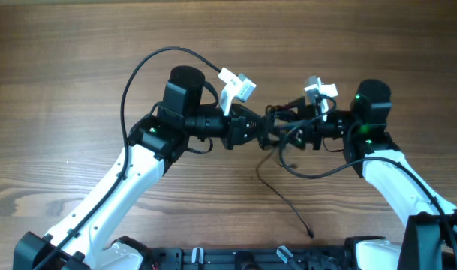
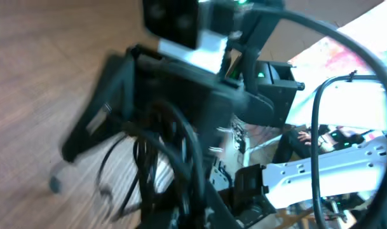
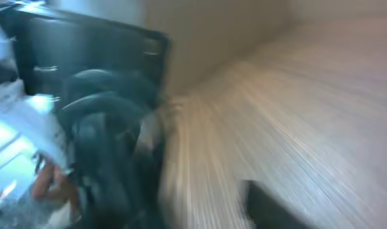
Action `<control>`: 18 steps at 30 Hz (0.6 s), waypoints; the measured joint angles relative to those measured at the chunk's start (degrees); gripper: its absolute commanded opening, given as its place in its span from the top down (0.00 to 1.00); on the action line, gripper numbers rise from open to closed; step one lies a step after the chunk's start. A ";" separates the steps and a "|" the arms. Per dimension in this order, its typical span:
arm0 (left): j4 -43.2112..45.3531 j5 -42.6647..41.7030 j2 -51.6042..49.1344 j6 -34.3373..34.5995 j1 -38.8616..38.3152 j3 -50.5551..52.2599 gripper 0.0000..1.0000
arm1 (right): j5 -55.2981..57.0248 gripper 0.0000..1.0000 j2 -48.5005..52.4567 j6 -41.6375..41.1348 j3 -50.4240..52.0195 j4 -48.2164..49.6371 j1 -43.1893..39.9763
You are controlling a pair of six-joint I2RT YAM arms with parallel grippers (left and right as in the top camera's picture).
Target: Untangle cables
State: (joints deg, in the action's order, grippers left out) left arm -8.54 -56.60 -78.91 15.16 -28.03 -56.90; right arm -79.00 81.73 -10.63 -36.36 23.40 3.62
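Note:
The cables [image 1: 277, 135] are a small knotted bundle of thin black cords held up between my two grippers at the table's middle. One loose strand [image 1: 288, 206] trails from it toward the front edge and ends in a tiny plug [image 1: 311, 234]. My left gripper [image 1: 263, 133] is shut on the bundle; in the left wrist view the cords [image 2: 149, 159] run down into its jaws [image 2: 199, 213]. My right gripper [image 1: 294, 132] faces it right at the bundle. The right wrist view is badly blurred: one dark finger [image 3: 269, 203] shows with bare wood beside it, so the jaws look open.
The wooden table [image 1: 78, 60] spreads all round. A thicker black arm cable [image 1: 138, 71] arcs over the left arm and another [image 1: 318, 172] loops under the right wrist. The robot base rail [image 1: 236, 259] runs along the front edge.

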 measured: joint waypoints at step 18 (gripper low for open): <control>-9.31 19.15 0.00 21.35 3.52 -0.11 0.00 | 30.05 0.96 0.00 -54.16 0.00 -5.51 0.00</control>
State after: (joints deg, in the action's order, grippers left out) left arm -17.85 -37.45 -78.91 36.51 -24.51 -57.01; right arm -48.95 81.73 -64.79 -36.36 17.89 3.62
